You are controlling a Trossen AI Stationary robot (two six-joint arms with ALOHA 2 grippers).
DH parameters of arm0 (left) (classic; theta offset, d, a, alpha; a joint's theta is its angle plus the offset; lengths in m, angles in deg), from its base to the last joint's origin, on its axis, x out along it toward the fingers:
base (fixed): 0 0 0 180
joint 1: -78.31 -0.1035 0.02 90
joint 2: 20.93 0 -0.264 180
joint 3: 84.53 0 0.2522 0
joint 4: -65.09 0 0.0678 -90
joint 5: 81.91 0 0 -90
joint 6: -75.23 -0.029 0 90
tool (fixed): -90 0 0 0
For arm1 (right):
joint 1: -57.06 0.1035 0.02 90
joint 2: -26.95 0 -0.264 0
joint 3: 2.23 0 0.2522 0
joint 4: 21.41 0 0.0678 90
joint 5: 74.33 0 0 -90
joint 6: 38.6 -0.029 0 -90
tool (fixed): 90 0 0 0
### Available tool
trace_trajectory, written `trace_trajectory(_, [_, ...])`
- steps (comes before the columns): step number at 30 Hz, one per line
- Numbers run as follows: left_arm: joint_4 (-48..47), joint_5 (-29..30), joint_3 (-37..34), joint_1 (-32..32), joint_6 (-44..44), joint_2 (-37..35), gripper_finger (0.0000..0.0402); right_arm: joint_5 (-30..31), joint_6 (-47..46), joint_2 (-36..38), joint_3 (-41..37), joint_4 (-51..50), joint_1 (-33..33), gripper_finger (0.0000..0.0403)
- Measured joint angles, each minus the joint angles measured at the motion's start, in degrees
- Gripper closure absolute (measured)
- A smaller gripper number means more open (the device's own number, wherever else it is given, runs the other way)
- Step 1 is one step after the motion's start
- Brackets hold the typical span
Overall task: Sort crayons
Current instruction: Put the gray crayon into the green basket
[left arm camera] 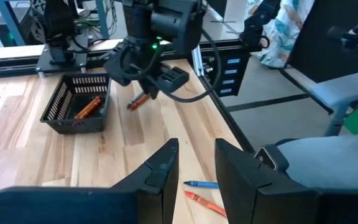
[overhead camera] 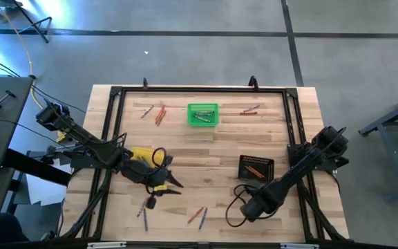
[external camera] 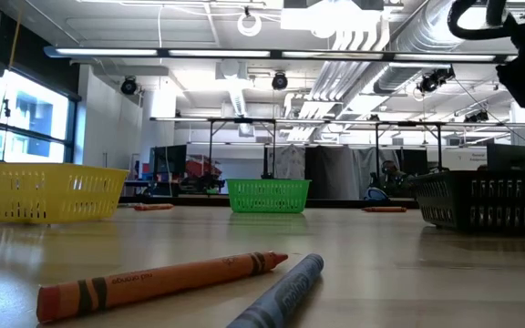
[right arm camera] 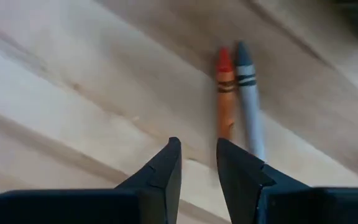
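Looking down, crayons [overhead camera: 197,216] lie scattered on the bench [overhead camera: 213,149]; left claw [overhead camera: 173,182] beside yellow basket [overhead camera: 142,153], right claw [overhead camera: 244,207] near black basket [overhead camera: 256,168]. Both wrist views show narrow, empty gaps.

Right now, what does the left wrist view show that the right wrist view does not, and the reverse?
Only the left wrist view shows the black basket with orange crayons inside, the right end effector hanging beside it with an orange crayon at its tip, and a blue crayon lying next to a red crayon near the table edge. Only the right wrist view shows an orange crayon and a grey crayon lying side by side, close up. Both show the wooden table and an empty gap between that arm's own fingers.
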Motion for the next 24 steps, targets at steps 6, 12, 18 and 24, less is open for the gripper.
trace_trajectory(6, [-0.04, 0.11, 0.0, 0.71, 0.0, 0.0, 0.0312, 0.01, -0.02, 0.0, 0.0, -7.41, 0.0, 0.0309])
trace_trajectory(12, [-0.11, 0.14, 0.0, 0.68, 0.07, 0.0, 0.0312, 0.02, -0.02, -0.01, 0.0, -8.55, -0.04, 0.0309])
trace_trajectory(18, [-0.23, 0.13, 0.0, 0.68, 0.02, 0.0, 0.0312, 0.04, -0.04, -0.2, 0.0, -8.57, -0.04, 0.0309])
trace_trajectory(24, [-2.11, 0.15, 0.0, 0.68, 0.07, 0.02, 0.0312, -1.24, -0.19, -2.44, 0.0, -8.74, -0.02, 0.0309])
